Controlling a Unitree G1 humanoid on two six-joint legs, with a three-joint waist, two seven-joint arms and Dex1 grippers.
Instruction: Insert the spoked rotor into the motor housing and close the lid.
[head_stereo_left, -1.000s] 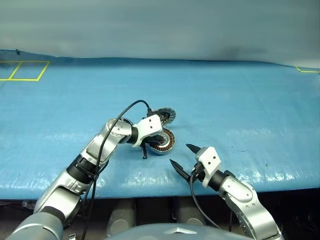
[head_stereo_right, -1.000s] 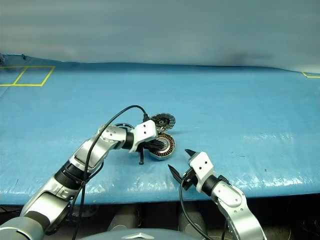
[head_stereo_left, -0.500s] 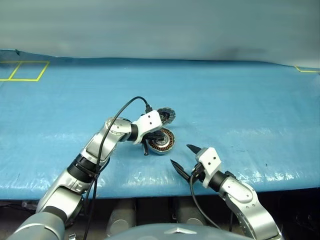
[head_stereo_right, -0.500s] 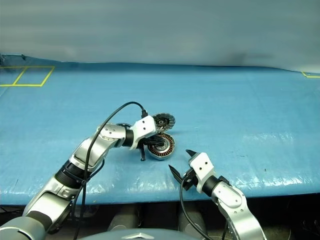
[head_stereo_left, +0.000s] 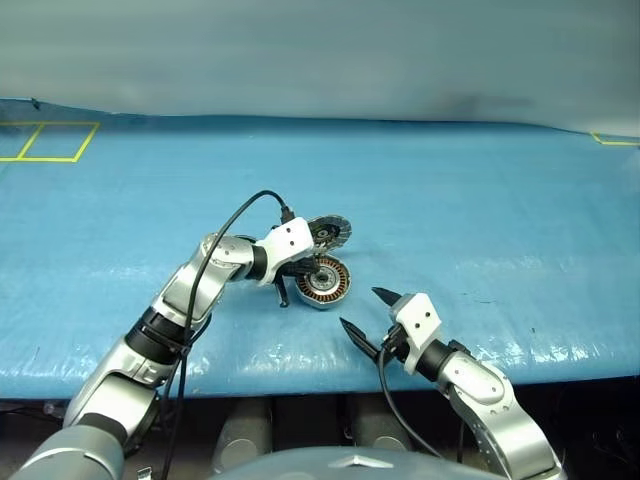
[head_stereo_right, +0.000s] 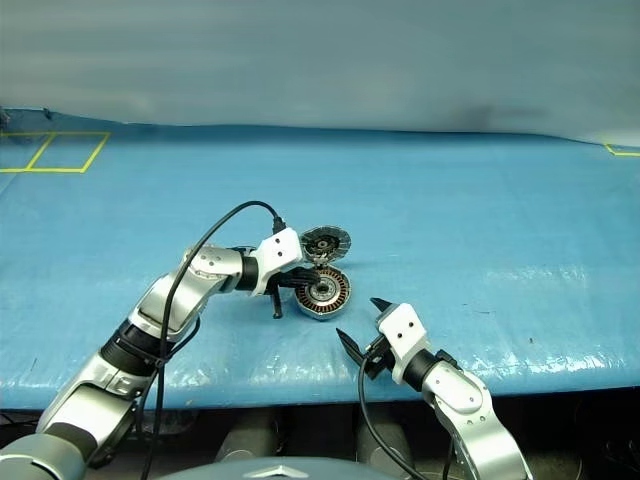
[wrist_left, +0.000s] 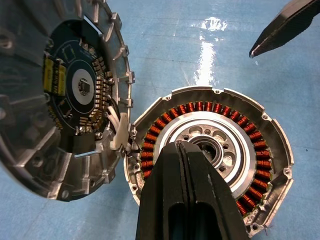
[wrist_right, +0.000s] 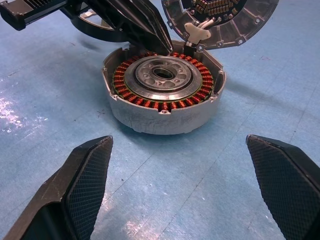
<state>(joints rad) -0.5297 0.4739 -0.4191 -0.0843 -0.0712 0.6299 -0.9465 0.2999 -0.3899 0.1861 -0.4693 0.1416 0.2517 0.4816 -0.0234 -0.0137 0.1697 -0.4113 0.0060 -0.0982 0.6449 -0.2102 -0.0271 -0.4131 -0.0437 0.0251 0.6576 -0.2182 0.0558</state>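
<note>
Over motor housing (wrist_left: 260, 150), closed left tool (wrist_left: 192, 160)

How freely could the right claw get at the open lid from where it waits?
Probably quite freely. The right claw, open, sits on the near side of the motor housing, while the lid stands tilted open on the far side. The left claw, shut, hangs over the housing's centre, left of the direct path.

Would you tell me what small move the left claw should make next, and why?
Probably lift the shut left claw away from the motor housing and open it toward the spoked rotor; the lid stands open, rotor not inserted.
</note>
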